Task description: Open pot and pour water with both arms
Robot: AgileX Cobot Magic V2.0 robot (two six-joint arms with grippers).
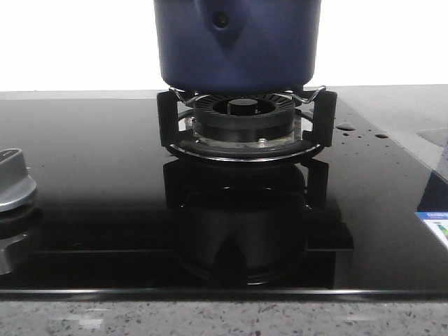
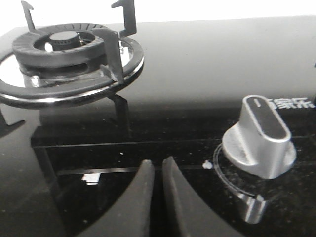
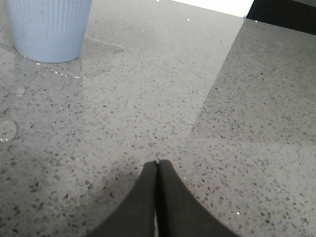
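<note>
The dark navy-blue pot [image 1: 238, 45] stands on the pot support over the black ringed burner [image 1: 243, 119] at the back middle of the glass hob; its handle mount with a round hole [image 1: 221, 19] faces me. Its top is cut off, so no lid shows. Neither gripper shows in the front view. My left gripper [image 2: 157, 162] is shut and empty, low over the black glass beside a silver knob [image 2: 260, 136]. My right gripper [image 3: 157, 162] is shut and empty over the speckled grey counter. The pot shows in neither wrist view.
A bare burner with pot supports [image 2: 61, 47] lies beyond the left gripper. A silver knob [image 1: 12, 180] sits at the hob's left edge. A ribbed light-blue cup [image 3: 48, 27] stands on the counter in a water puddle [image 3: 98, 49]. Droplets [image 1: 346, 127] lie on the hob's right.
</note>
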